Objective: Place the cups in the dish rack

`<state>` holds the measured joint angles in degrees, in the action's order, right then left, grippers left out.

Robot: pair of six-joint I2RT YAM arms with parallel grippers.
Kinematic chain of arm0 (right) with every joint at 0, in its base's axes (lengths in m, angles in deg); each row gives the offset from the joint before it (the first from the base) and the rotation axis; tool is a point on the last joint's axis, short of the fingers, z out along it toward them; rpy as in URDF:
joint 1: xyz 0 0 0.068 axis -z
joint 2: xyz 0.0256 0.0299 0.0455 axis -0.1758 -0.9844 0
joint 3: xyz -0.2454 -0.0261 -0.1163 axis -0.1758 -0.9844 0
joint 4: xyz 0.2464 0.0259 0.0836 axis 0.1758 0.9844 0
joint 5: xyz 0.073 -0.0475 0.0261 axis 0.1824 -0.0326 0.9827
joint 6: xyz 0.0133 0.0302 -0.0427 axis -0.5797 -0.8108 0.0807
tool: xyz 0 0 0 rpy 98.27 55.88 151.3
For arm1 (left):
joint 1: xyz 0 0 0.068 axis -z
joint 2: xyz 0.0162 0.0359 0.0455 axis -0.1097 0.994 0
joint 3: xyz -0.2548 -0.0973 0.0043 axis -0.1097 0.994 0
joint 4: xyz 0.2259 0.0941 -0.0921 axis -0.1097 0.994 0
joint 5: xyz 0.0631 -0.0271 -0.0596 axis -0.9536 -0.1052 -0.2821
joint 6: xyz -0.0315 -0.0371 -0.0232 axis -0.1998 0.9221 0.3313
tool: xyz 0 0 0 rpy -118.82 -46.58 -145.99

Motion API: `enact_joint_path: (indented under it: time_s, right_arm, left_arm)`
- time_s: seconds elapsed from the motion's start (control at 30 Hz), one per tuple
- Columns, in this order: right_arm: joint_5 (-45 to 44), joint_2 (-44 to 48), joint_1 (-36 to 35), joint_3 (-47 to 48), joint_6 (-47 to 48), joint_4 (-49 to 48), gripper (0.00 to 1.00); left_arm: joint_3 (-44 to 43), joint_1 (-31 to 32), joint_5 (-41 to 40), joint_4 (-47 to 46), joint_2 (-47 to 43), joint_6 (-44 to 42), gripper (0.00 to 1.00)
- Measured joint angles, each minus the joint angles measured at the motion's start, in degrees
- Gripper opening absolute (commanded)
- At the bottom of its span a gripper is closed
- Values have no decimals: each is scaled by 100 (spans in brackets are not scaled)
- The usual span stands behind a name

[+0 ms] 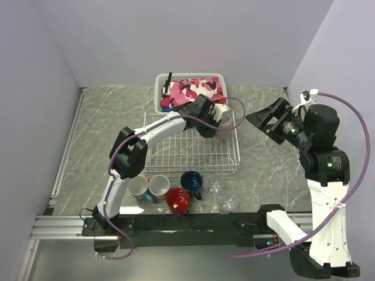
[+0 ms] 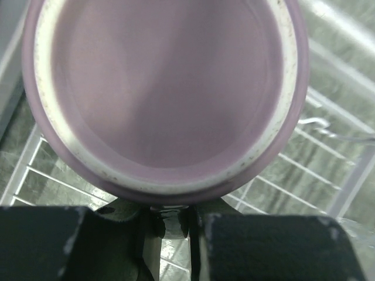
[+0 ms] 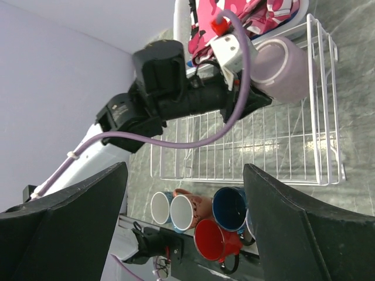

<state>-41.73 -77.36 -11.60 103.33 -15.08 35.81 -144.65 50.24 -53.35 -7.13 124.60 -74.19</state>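
Was in placing step. Held mauve-pink mug [image 1: 225, 124] in left gripper [image 1: 211, 122], jaws seemingly clamped on its handle, over dish rack [image 1: 187, 158], toward far edge. Saw right gripper [image 1: 265, 119] wide-jawed, empty, near right edge. Needed next: lowering, then release.

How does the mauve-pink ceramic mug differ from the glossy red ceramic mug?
The mauve-pink mug is held by the left gripper at the white wire dish rack's far right corner; the glossy red mug stands untouched on the marbled table before the rack. The pink mug is pale, the red mug deep and shiny. Both look empty.
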Motion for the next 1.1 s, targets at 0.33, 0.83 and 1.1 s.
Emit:
enact_joint_path:
  time_s: [0.33,0.83,1.1]
  right_arm:
    - [146,48,39,-79,-7,-7,86]
    - [271,96,76,-293,-37,-11,86]
    - [330,315,79,-1305,26,44,80]
  left_arm:
    - [337,15,-385,-177,149,-175,1]
    - [459,87,-457,-450,157,-302,82]
    - [125,55,-319,173,-457,-468,85]
